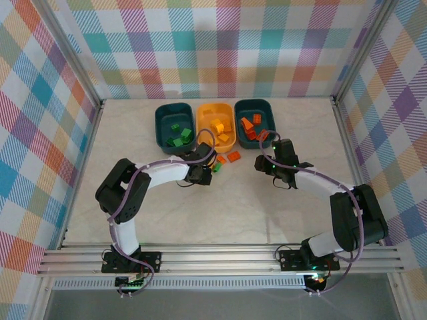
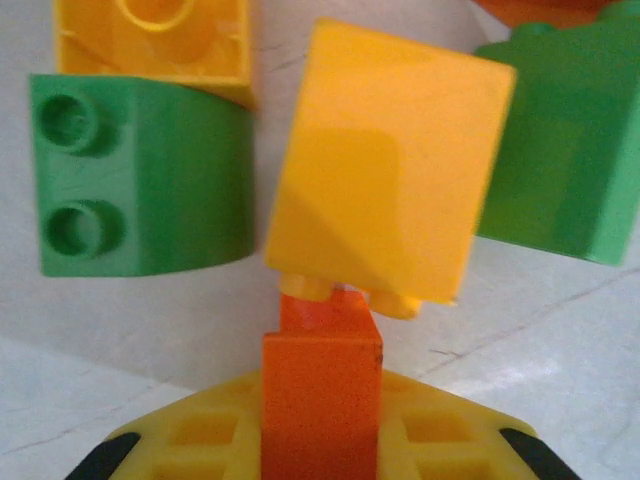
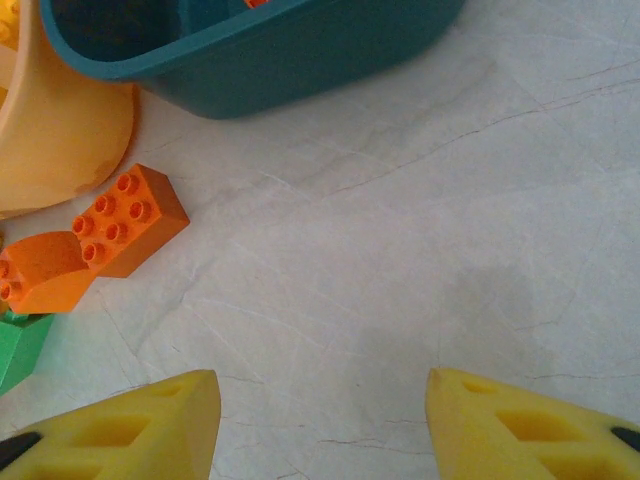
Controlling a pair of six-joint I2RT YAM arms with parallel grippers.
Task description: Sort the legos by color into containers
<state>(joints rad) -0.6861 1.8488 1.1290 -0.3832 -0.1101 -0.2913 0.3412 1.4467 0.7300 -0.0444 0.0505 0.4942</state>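
— How many tubs stood on the tabletop (image 1: 267,213), and why side by side?
— Three. The yellow tub (image 1: 205,110) sat between a teal tub (image 1: 160,127) of greens and a teal tub (image 1: 270,119) of oranges: one home per colour, I'd judge.
— And the fingers?
— Two pairs, the left just in front of the yellow tub, the right in front of the tub of oranges. The left fingers (image 2: 200,440) pinched one orange brick (image 2: 320,390) in the loose heap, beside two green bricks (image 2: 140,180) and two yellow bricks (image 2: 385,165). The right fingers (image 3: 150,420) stood spread, gripping nothing.
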